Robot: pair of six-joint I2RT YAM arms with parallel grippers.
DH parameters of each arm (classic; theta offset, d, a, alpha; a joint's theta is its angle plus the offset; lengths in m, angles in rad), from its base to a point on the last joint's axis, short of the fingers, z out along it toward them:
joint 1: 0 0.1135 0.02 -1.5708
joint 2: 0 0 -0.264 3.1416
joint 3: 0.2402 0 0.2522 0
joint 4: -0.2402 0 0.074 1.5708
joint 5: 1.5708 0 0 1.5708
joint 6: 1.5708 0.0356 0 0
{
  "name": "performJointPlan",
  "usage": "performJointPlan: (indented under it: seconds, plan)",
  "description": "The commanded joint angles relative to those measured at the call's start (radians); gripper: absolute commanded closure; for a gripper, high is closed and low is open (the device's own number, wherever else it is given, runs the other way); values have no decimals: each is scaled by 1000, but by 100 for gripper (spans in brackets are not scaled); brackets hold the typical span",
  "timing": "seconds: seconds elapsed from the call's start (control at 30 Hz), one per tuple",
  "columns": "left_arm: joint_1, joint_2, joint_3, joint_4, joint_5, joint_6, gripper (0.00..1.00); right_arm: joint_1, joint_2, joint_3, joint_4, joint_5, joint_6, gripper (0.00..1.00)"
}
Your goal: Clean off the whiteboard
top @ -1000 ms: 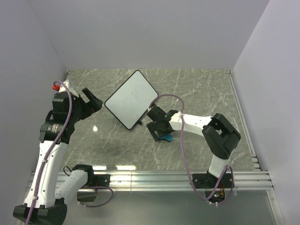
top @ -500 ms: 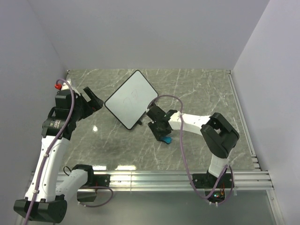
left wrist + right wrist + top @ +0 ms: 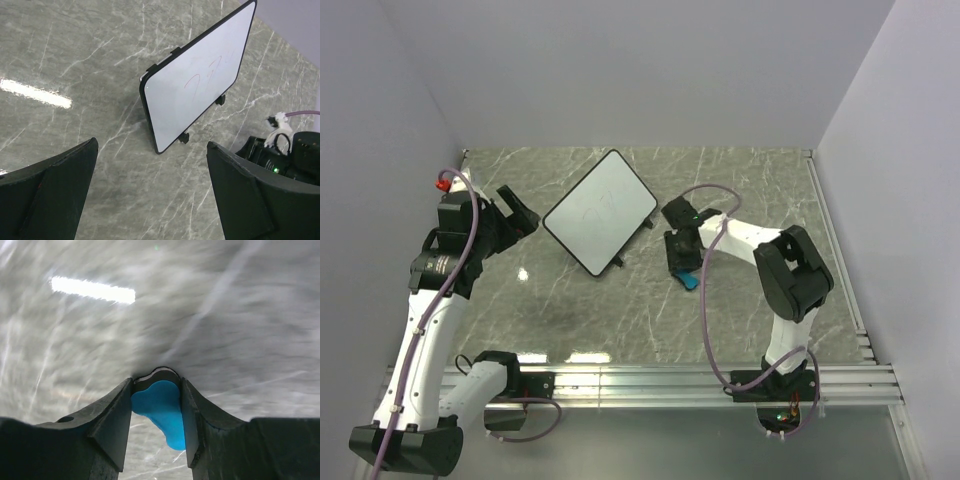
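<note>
The whiteboard (image 3: 600,210) lies flat and turned like a diamond at the back middle of the marble table, with faint red pen marks (image 3: 207,70) on it. A small blue bone-shaped eraser (image 3: 162,405) sits between the fingers of my right gripper (image 3: 156,383), which is shut on it. In the top view the right gripper (image 3: 682,262) is right of the board's near corner, with the eraser (image 3: 690,281) showing just below it. My left gripper (image 3: 520,220) stands open just left of the board, its fingers apart with nothing between them (image 3: 151,145).
Grey walls close in the table on the left, back and right. An aluminium rail (image 3: 670,380) runs along the near edge by the arm bases. The right arm's lilac cable (image 3: 710,300) loops over the table.
My right gripper has shut on the blue eraser and swung right and slightly back with it. The left arm shifted slightly, then stayed still and open.
</note>
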Motion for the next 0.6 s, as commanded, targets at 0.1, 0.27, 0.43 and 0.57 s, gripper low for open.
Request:
performJointPlan:
  seconds: [0.1,0.27,0.43,0.57]
  plan:
    - [-4,-12,25,17,-6,18,4,-47,5,101,-19,-18,148,47]
    - [-5,-29,30,-14,-19,33,4,-50,-9,205,-74,26,136,22]
    - [-4,-67,16,-40,-35,44,4,-48,-90,149,-76,55,102,22]
    - [-4,-98,-13,-46,-39,31,2,-45,-141,45,-91,112,61,26]
